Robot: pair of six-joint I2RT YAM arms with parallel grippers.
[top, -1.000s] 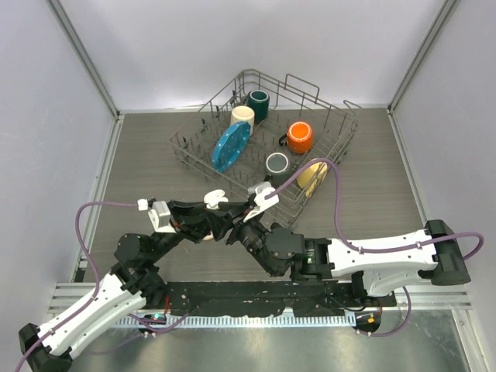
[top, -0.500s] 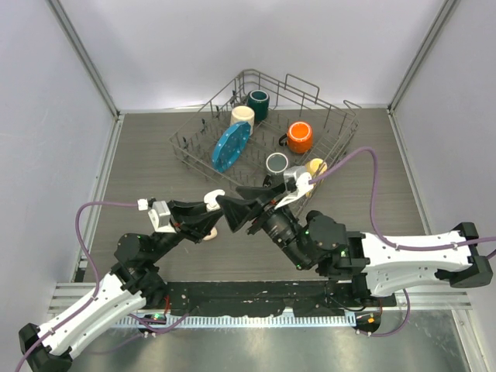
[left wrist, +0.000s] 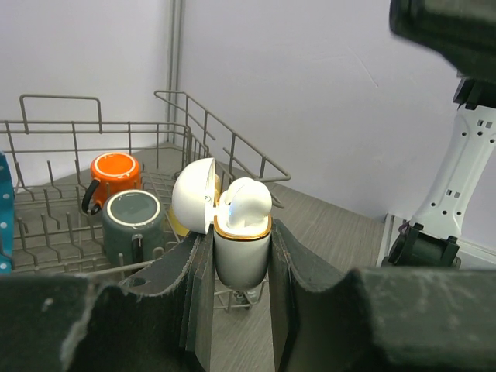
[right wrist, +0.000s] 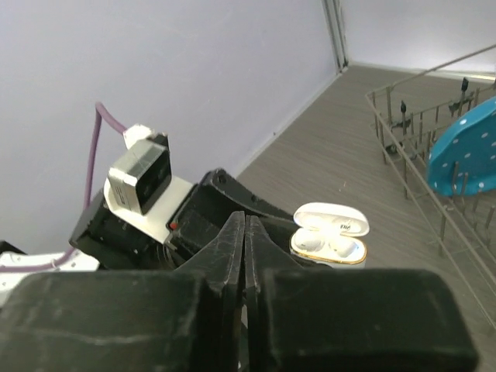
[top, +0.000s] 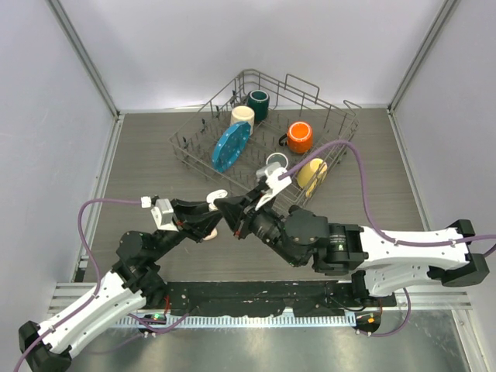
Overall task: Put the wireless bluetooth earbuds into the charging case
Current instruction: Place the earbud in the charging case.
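Earbuds point(right wrist: 332, 246), white, sit in the open charging case point(left wrist: 242, 260), its lid hinged back. My left gripper point(left wrist: 239, 263) clamps the case upright above the desk point(left wrist: 333, 232). My right gripper point(right wrist: 243, 232) is pinched fully closed, its tip just beside the case. A wire dish rack point(left wrist: 46, 128) holding an orange mug point(left wrist: 115, 170) stands behind.

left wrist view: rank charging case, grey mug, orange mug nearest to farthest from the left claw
1. charging case, gripped in the left claw, lid open
2. grey mug, ahead, picture left
3. orange mug, just behind the grey mug
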